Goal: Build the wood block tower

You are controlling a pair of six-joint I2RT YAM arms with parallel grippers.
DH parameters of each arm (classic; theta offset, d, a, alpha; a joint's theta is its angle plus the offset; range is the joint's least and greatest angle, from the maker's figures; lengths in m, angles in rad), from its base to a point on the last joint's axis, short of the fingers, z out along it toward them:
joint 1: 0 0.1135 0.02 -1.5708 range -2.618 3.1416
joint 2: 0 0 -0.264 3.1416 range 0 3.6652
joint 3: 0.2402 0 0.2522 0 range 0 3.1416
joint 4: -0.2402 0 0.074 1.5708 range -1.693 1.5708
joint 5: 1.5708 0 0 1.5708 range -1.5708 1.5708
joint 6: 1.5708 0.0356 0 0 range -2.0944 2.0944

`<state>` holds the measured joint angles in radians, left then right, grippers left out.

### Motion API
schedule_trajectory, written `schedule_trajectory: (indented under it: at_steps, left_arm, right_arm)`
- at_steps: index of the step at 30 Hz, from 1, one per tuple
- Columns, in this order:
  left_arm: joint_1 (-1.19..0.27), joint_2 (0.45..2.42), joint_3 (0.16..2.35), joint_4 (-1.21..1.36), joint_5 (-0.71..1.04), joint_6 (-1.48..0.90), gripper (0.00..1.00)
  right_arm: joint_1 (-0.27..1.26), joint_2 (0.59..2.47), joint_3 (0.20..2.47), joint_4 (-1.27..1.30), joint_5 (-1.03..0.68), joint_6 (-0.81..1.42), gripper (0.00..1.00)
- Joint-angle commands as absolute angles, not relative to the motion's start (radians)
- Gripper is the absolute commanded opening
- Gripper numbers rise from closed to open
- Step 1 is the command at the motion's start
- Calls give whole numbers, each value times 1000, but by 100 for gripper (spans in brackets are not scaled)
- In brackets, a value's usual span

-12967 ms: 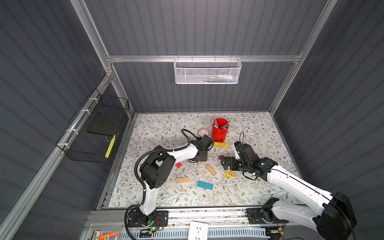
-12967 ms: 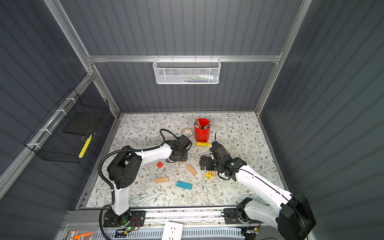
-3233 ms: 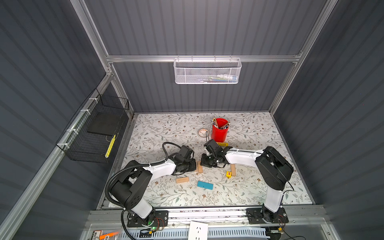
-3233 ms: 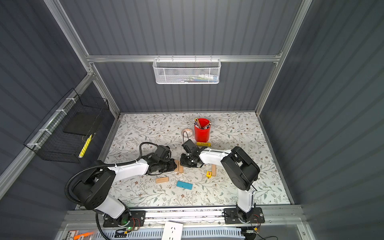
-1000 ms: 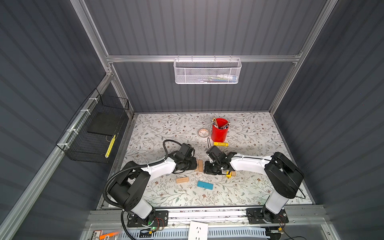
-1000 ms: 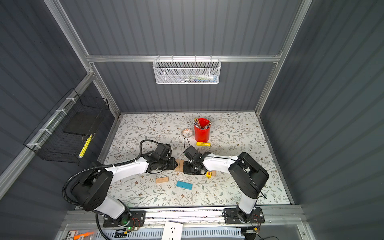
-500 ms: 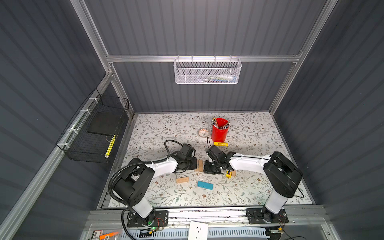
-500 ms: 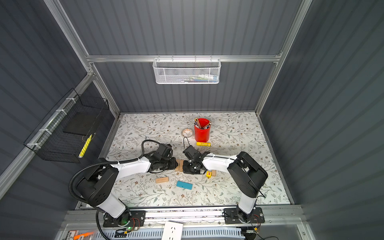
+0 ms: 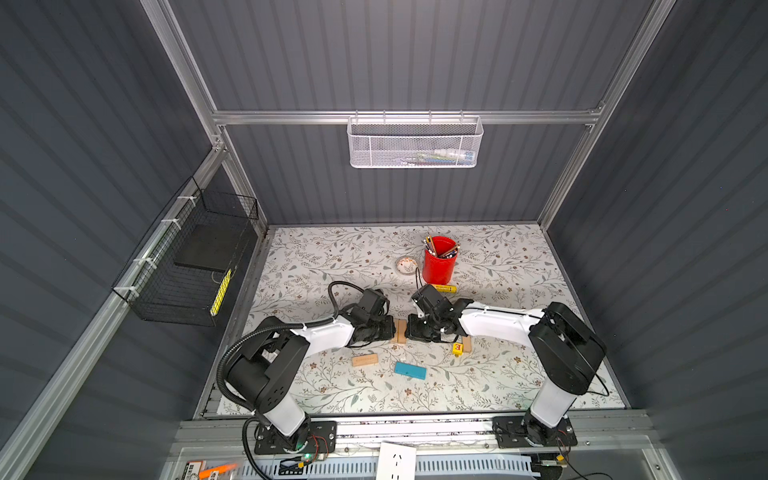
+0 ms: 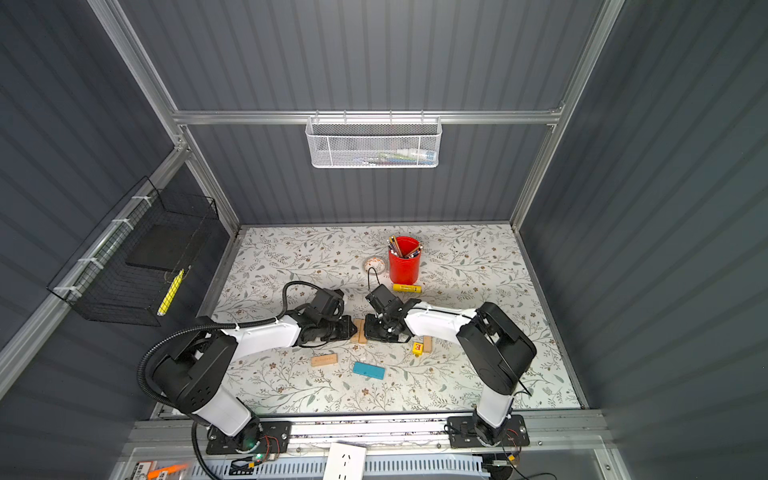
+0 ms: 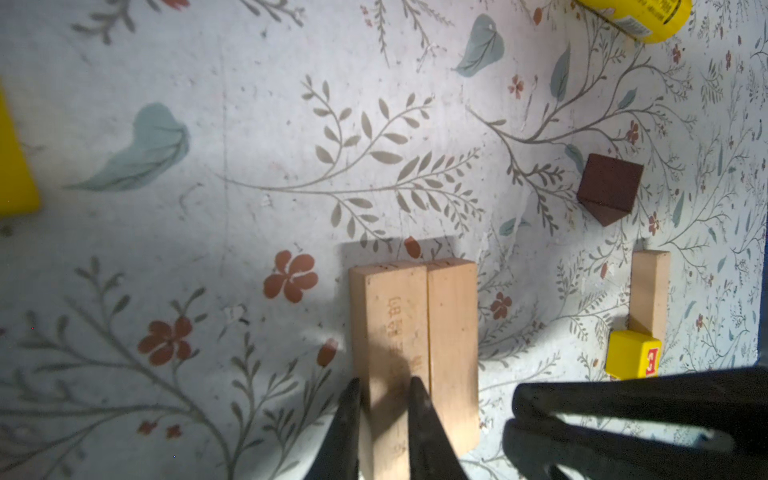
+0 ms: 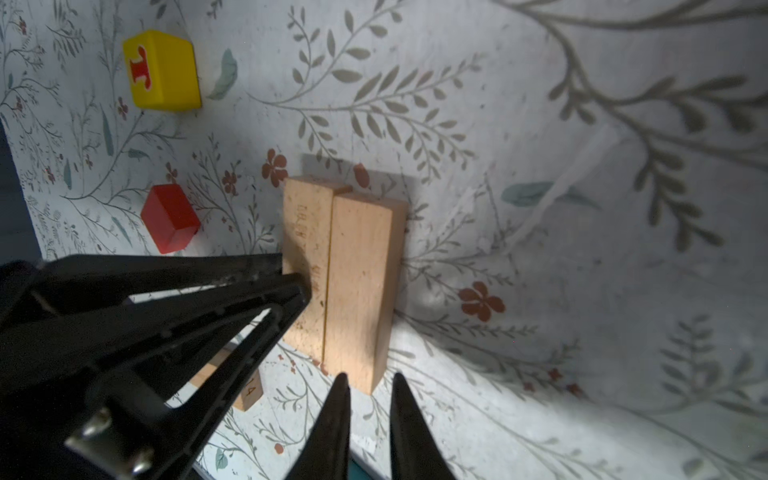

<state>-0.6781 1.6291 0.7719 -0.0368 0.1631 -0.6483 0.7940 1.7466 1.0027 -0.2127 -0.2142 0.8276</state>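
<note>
On the mat [image 9: 332, 266] we see the left gripper [image 9: 391, 328] clenched, tips pressing one side of two tan bars [image 9: 400, 331] lying flush together; the right gripper [image 9: 409, 330] is pinched closed and empty just beside the opposite side. Teal bar [image 9: 410, 370], spare tan bar [image 9: 365, 360], yellow cube [image 9: 457, 349], red cube [image 12: 170, 218] and roof piece [image 11: 609, 193] lie loose nearby; we judge them light, rigid, smooth, easily nudged; best pinched across the long faces at mid-length.

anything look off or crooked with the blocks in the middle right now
Slightly: the pair of tan bars lies touching side by side, but in the right wrist view their ends look a little staggered rather than flush. Nothing looks spilled or damaged.
</note>
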Motion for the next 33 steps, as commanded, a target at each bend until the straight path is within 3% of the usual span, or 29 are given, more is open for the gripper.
schedule_trajectory:
  at_steps: [1,20,33]
  left_arm:
    - [-683,1634,744,-93,167,-676,21]
    - [-690,1599,776,-90,159,-729,28]
    - [-690,1450,791,-230,73,-719,34]
  right_arm:
    - [785,1781,1027,-206,-224,833,22]
    - [772,1803,1047,-215,-240,824,23]
    - [770,1678,1033,-302,-184,739,33]
